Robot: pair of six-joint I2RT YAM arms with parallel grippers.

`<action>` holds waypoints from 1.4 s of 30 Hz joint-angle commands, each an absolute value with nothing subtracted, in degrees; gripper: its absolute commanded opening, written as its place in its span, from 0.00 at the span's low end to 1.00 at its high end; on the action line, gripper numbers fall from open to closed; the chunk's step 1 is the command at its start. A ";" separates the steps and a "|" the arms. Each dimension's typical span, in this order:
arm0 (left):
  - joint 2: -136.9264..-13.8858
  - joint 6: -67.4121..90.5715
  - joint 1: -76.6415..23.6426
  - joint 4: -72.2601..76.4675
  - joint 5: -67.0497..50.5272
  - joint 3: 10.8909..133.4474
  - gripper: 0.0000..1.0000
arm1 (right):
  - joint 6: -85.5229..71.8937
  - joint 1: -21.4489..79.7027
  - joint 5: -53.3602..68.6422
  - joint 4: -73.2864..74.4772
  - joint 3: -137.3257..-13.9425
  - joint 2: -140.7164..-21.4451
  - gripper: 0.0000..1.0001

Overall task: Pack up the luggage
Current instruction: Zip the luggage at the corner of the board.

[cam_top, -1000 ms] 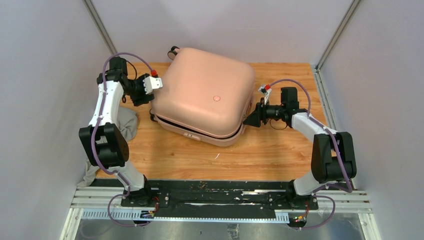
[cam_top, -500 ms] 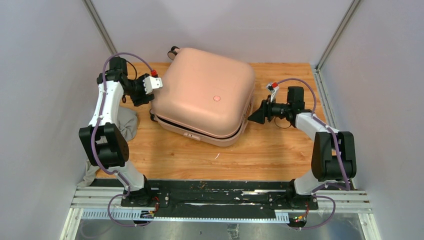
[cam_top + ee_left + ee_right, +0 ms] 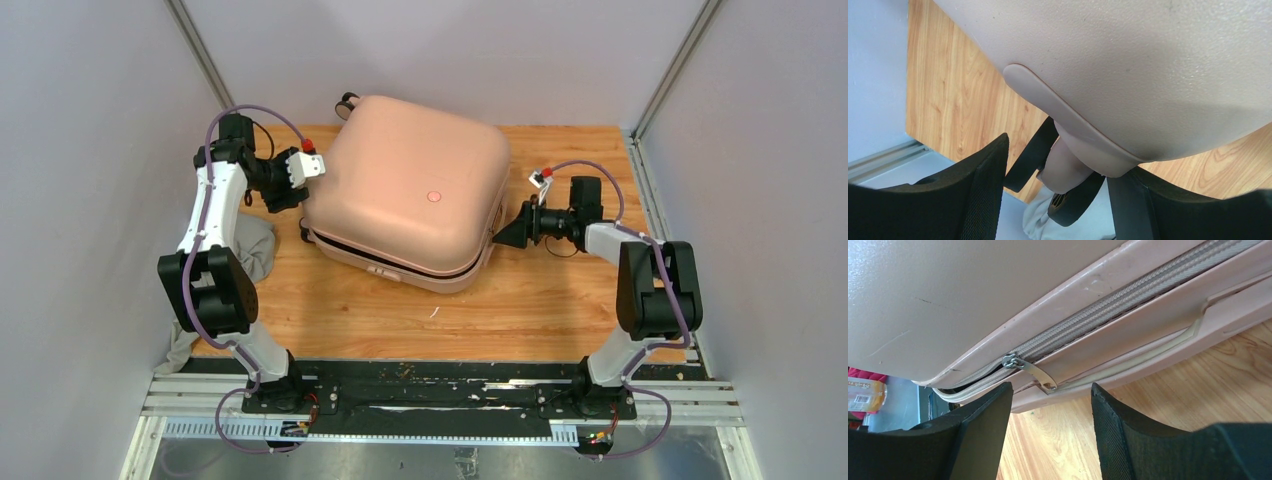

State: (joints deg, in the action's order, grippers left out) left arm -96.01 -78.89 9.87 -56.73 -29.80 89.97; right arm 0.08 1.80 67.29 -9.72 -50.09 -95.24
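Note:
The luggage [image 3: 410,190], a pale pink hard-shell suitcase, lies flat on the wooden table with its lid down. A gap shows along its near edge. My left gripper [image 3: 292,195] is open at the suitcase's left side. In the left wrist view its jaws [image 3: 1060,165] straddle a black spinner wheel [image 3: 1075,197] and its pink mount. My right gripper [image 3: 497,238] is open at the suitcase's right side. In the right wrist view it [image 3: 1052,390] sits just below the metal zipper pull [image 3: 1030,371], without touching it. The zipper [image 3: 1108,307] is closed to the right of the pull and parted to its left.
A grey cloth [image 3: 255,250] lies on the table's left edge under the left arm, and shows in the left wrist view [image 3: 1048,227]. Grey walls close in on both sides. A black rail [image 3: 440,385] holds both arm bases at the near edge.
My right gripper has shifted slightly away along the suitcase's right side and its elbow has swung inward. The left arm and the suitcase have not moved.

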 commanded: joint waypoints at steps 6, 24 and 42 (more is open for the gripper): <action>-93.69 -72.05 8.75 -52.88 -32.05 90.72 0.01 | 2.02 5.66 75.13 -11.68 -52.40 -97.14 0.62; -92.17 -72.10 7.91 -52.89 -30.91 89.41 0.00 | 0.67 5.74 73.46 -10.15 -51.50 -96.64 0.29; -92.28 -70.44 7.78 -52.82 -30.85 89.62 0.00 | -1.90 7.41 63.56 -9.42 -46.95 -88.43 0.00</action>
State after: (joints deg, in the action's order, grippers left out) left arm -94.43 -77.34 8.80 -56.80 -28.16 88.47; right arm -4.62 4.80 68.36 -12.43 -47.22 -91.37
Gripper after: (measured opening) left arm 0.652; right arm 0.009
